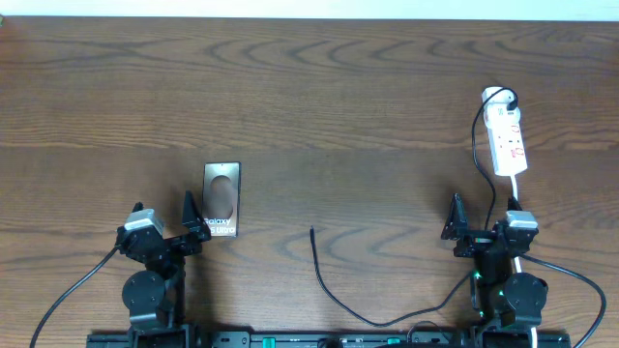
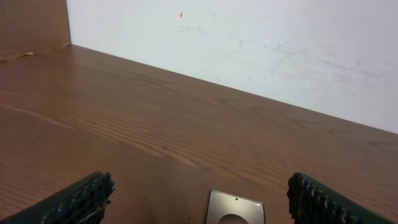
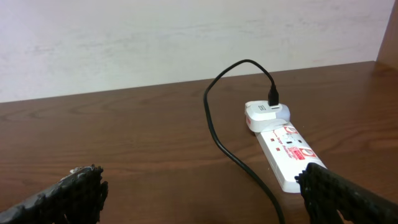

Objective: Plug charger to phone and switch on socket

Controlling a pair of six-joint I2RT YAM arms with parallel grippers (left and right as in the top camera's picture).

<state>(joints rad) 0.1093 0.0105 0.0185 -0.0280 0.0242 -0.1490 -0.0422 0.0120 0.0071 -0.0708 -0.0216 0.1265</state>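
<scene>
stock list: 3 task items, 2 grippers

phone (image 1: 221, 200): flat, left of centre, just beside left gripper (image 1: 191, 224), not gripped.
charger (image 1: 322, 275): black cable, plugged into white adapter (image 1: 496, 97) at far end of socket (image 1: 507, 137); runs nearward along its left side, loose tip at centre, well apart from phone.
socket: far right.
left gripper: spread wide, empty.
right gripper (image 1: 455, 227): spread wide, empty.

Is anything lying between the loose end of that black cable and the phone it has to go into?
Nothing visible. From overhead, only bare table lies between the phone and the loose tip of the charger.
</scene>
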